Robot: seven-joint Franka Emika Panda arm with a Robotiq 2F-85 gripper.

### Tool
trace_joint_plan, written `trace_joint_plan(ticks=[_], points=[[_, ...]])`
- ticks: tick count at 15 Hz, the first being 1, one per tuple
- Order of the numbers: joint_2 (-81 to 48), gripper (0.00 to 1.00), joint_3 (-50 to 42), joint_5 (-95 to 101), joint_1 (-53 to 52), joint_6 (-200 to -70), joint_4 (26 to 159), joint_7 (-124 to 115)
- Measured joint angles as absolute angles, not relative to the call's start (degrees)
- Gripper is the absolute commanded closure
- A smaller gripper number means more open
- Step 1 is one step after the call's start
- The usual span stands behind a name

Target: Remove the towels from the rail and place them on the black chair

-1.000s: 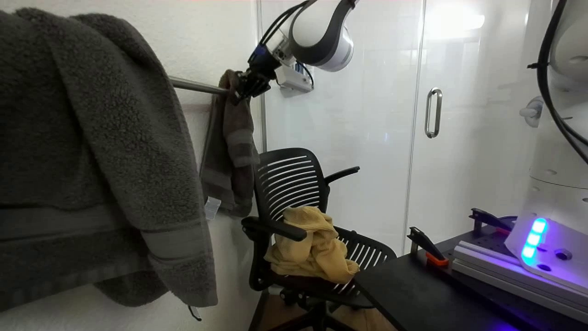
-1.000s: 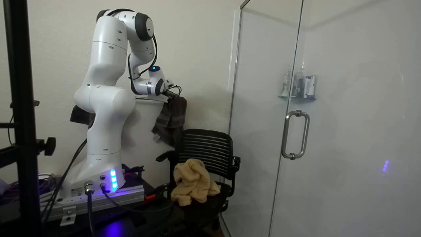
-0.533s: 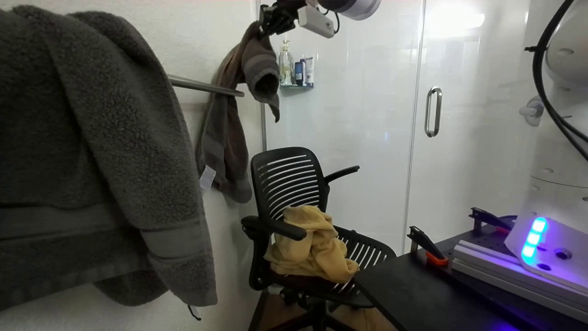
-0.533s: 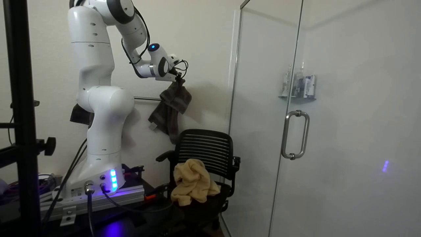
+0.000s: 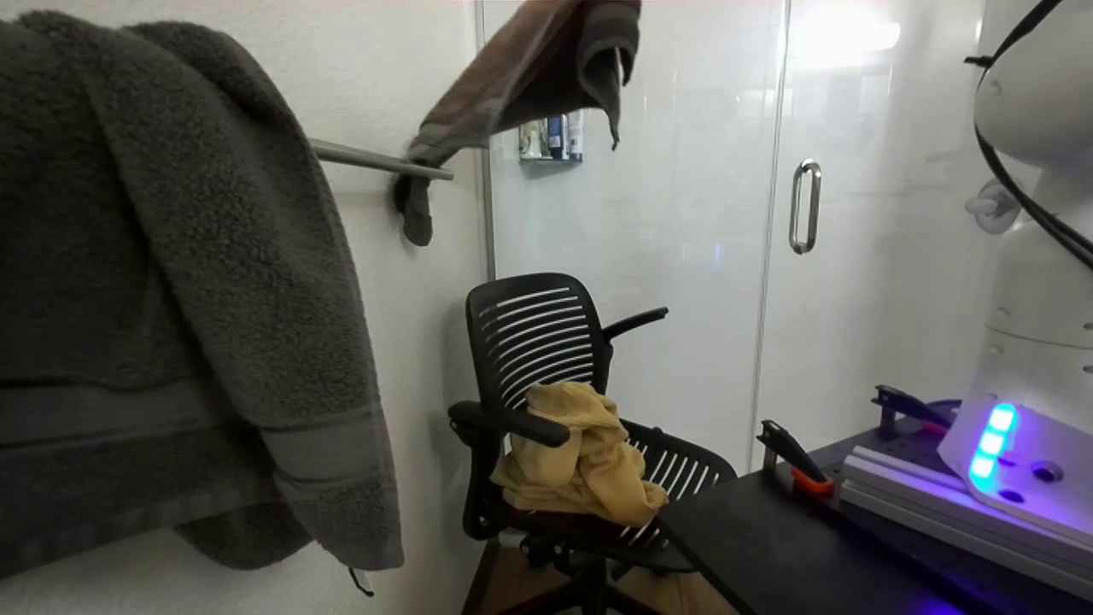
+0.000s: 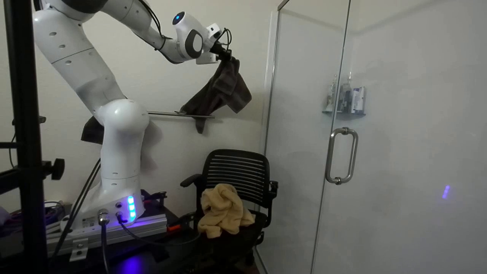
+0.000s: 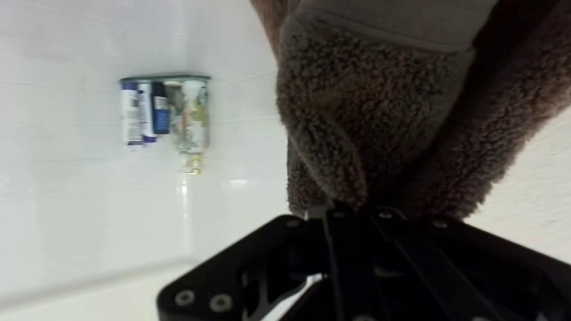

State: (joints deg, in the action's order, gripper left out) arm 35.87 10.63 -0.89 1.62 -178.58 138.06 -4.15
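Note:
My gripper point(image 6: 225, 57) is shut on a small grey-brown towel point(image 6: 228, 82) and holds it above the rail point(image 6: 167, 113). The wrist view shows the towel point(image 7: 379, 102) bunched at the gripper's tips point(image 7: 359, 209). The towel point(image 5: 521, 73) stretches down to the rail point(image 5: 367, 159), where its tail end crosses the bar and hangs slightly below. The gripper is out of view in that exterior view. A large grey towel point(image 5: 205, 299) hangs on the near part of the rail. A yellow towel point(image 5: 589, 453) lies crumpled on the black chair point(image 5: 546, 284), seen in both exterior views.
A black table point(image 5: 734, 547) with clamps point(image 5: 794, 457) stands beside the chair. A glass door with a handle point(image 5: 805, 209) and a corner shelf with bottles point(image 6: 346, 101) are close by. A black post point(image 6: 23, 133) stands near the arm's base.
The gripper has risen and moved out from the rail's end, pulling the small towel up. Most of that towel has slid off the rail. The yellow and large grey towels have not moved.

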Motion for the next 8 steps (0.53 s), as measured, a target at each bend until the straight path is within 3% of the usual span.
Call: trace_joint_plan(ticks=[4,8], points=[[39.4,0.99,6.2,1.8,8.4,-167.7,138.3,-3.9],[36.1,0.99,9.6,5.1,8.6,-161.6,142.7,-4.8]])
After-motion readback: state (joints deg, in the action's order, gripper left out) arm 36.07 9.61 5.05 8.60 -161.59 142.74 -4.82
